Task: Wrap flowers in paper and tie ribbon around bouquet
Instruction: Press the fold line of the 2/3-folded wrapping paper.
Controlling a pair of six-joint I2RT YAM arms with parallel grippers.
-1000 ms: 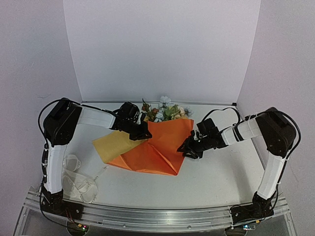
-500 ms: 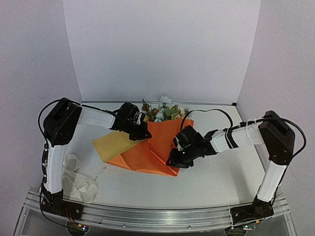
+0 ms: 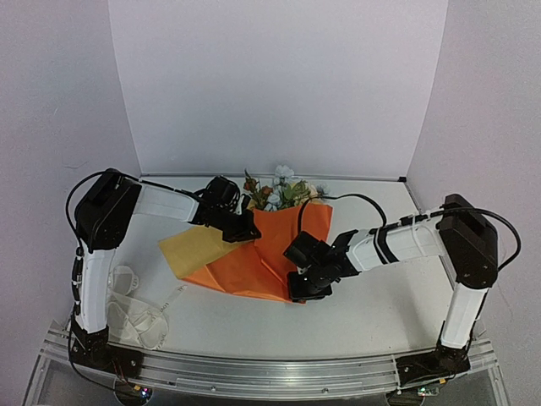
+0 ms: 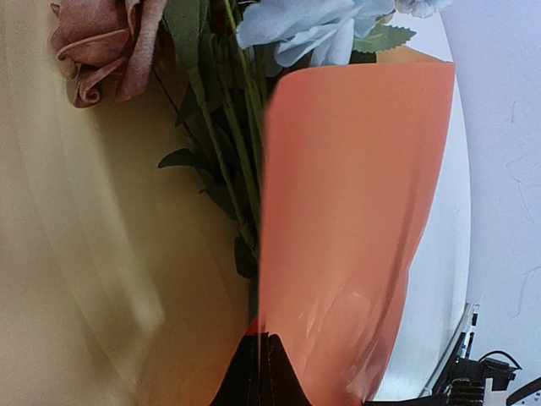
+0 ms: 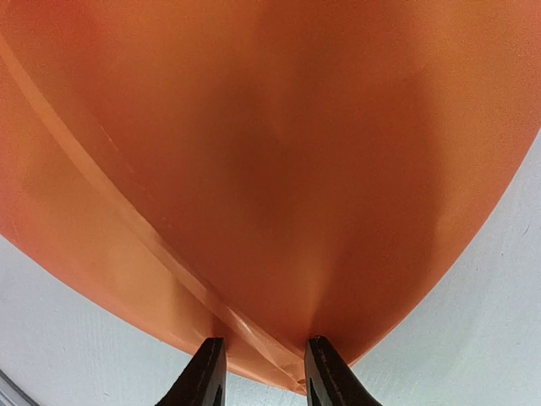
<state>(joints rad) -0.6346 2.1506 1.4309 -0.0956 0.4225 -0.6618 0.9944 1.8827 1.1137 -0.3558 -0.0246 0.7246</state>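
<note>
1. The left fingers [image 3: 248, 230] are pinching shut on the orange paper's [image 3: 275, 245] left edge.
2. The right fingers [image 3: 300, 286] are standing partly open around the paper's near corner.
3. The flowers [image 3: 279, 190] are lying inside the paper on the surface [image 3: 380, 313], with their heads poking out.

This is a robot test booth in a lab, not a home or a shop. Plain white panels [image 3: 279, 85] close off the back and both sides of a white surface [image 3: 372, 317]. Along the bottom of the overhead frame, a metal rail [image 3: 270, 372] carries the left arm [image 3: 93, 288] and the right arm [image 3: 465, 309], both white and black. Black cables [image 3: 355, 197] loop off them. Small circuit boards [image 3: 135, 392] with lit dots sit at the lower corners.
</note>
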